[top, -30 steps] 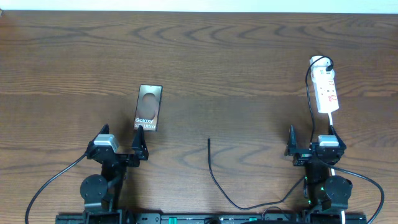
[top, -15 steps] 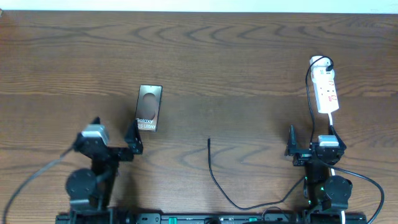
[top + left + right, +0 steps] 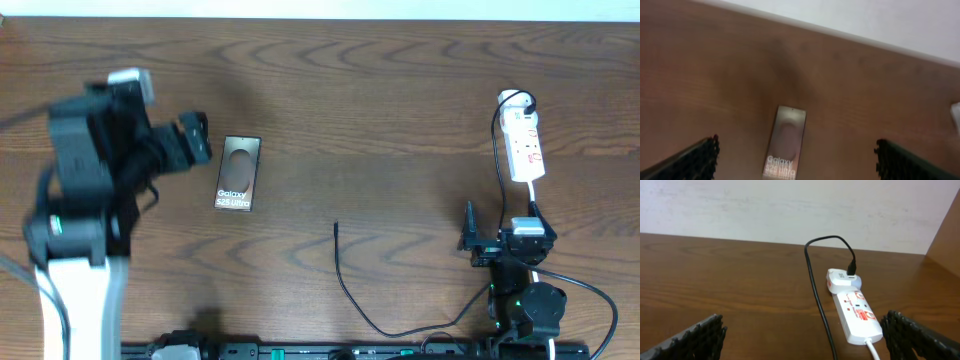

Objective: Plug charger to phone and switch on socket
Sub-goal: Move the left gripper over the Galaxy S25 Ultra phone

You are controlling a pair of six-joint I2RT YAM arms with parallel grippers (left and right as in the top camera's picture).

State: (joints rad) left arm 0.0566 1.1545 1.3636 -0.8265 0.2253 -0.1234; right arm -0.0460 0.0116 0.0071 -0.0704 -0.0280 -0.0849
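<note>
The phone (image 3: 238, 172) lies flat at mid-left of the table, its lettering end toward me. It also shows in the left wrist view (image 3: 785, 142). My left gripper (image 3: 193, 140) is open and empty, raised just left of the phone; in its own view (image 3: 797, 150) the phone lies between the fingers, below them. The charger cable (image 3: 342, 275) ends in a free tip at mid-table and runs right to a white adapter on the socket (image 3: 524, 140). My right gripper (image 3: 500, 225) is open and empty, short of the socket (image 3: 858, 314), with the cable (image 3: 816, 292) ahead of it (image 3: 802, 332).
The table is dark wood with a white wall along its far edge (image 3: 790, 205). The socket's white cord (image 3: 537, 195) runs back toward the right arm base. The left arm (image 3: 75, 220) stands tall over the left side of the table, blurred by motion.
The left arm has risen from its rest near the front edge and swung forward and left; its gripper now sits left of the phone. The right arm, phone, cable and socket have not moved.
</note>
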